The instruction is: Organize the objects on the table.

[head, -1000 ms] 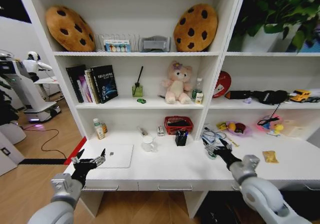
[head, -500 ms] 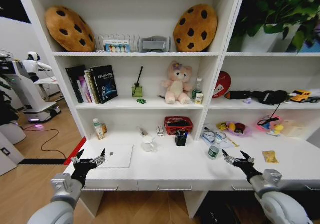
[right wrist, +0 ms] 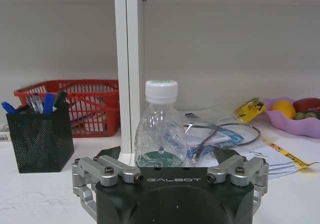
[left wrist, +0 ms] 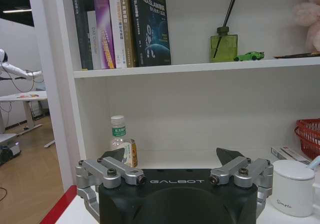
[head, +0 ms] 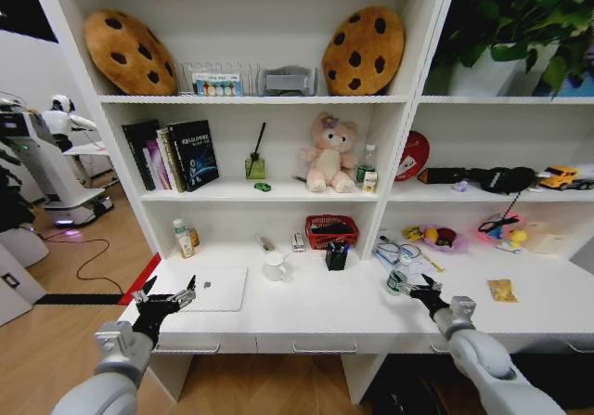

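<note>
Right gripper point(head: 415, 290) at five o'clock over the desk point(head: 325, 308), jaws spread wide, fingertips just beside the small clear water bottle point(head: 397, 280), not gripping it. Bottle upright between the open fingers point(right wrist: 107, 154) in the wrist view. Left gripper point(head: 167, 296) parked at eight o'clock by the laptop point(head: 212, 288), jaws wide.

A mock study or home office set up inside a robotics lab: a long white surface point(head: 325, 308) joined to white shelving point(head: 278, 192) with books point(head: 176, 155), a teddy bear point(head: 330, 152) and cookie cushions point(head: 362, 51), while another white robot point(head: 46, 155) stands on the wooden floor point(head: 83, 257) beside it.
</note>
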Available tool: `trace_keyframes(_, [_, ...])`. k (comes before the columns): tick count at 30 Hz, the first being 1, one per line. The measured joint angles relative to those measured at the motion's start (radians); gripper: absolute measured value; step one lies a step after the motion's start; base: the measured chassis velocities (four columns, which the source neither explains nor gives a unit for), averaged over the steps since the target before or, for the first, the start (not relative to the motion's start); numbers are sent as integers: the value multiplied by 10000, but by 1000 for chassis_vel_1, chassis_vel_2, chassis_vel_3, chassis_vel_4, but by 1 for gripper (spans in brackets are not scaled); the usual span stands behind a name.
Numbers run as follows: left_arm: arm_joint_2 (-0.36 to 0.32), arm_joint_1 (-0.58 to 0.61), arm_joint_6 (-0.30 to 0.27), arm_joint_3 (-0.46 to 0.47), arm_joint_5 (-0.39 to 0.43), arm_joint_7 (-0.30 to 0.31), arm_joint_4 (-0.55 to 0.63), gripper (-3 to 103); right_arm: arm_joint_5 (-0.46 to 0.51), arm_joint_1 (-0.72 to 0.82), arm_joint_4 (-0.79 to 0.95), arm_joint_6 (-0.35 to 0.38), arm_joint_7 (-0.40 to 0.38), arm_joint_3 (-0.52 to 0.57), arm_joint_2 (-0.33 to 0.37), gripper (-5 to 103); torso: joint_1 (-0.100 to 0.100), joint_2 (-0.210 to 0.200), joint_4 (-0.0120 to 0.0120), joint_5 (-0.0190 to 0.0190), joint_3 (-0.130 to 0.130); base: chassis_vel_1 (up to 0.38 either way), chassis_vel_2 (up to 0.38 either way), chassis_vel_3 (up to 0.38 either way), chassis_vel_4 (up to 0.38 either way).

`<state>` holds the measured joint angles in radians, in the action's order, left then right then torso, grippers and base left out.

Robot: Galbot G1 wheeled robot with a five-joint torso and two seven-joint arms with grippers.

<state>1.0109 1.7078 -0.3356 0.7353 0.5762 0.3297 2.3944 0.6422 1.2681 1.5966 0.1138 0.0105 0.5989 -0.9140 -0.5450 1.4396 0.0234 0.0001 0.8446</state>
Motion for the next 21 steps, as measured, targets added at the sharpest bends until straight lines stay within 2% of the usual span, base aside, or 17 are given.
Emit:
trace_keyframes(5, [0,0,0,0,1,0,0,100,-322,-906,-969,-170,127,-689,-76,103,0,0,0,0,0,0,0,0,0])
trace_keyframes(6, [1,0,0,0,1,1,0,100,-491,-1140,-1207,-270,171,-862,-136,95,-1,0,-1,0,0,0,0,0,0])
trace_keyframes(8, [1,0,0,0,1,0,0,100,-545,-1208,-1265,-287,189,-916,-163,95,-1,0,-2,-1,0,0,0,0,0])
trace_keyframes(9, [0,0,0,0,1,0,0,100,-566,-1232,-1278,-295,198,-944,-181,90,-1,0,-2,0,0,0,0,0,0])
trace_keyframes(10, [0,0,0,0,1,0,0,100,-566,-1232,-1278,-295,198,-944,-181,90,-1,0,-2,0,0,0,0,0,0])
trace_keyframes(11, [1,0,0,0,1,0,0,100,-585,-1238,-1271,-301,202,-982,-214,84,-1,0,0,-1,0,0,0,0,0])
trace_keyframes(12, [0,0,0,0,0,0,0,100,-593,-1212,-1229,-304,201,-985,-225,73,0,1,1,-1,0,0,0,0,0])
trace_keyframes(13, [0,0,0,0,0,0,0,100,-593,-1212,-1229,-304,201,-985,-225,73,0,1,1,-1,0,0,0,0,0])
trace_keyframes(15, [0,0,0,0,1,0,0,100,-588,-1102,-1130,-307,186,-941,-230,62,-1,1,0,-1,-1,0,0,0,0])
trace_keyframes(18, [0,0,0,0,1,0,0,100,-582,-972,-1044,-315,167,-872,-229,57,-1,1,1,-2,-1,0,0,0,0])
trace_keyframes(20, [0,0,0,0,1,0,1,100,-569,-830,-944,-325,161,-790,-228,46,-1,1,1,-2,-1,0,0,0,0])
trace_keyframes(21, [0,0,0,0,1,0,1,100,-569,-830,-944,-325,161,-790,-228,46,-1,1,1,-2,-1,0,0,0,0])
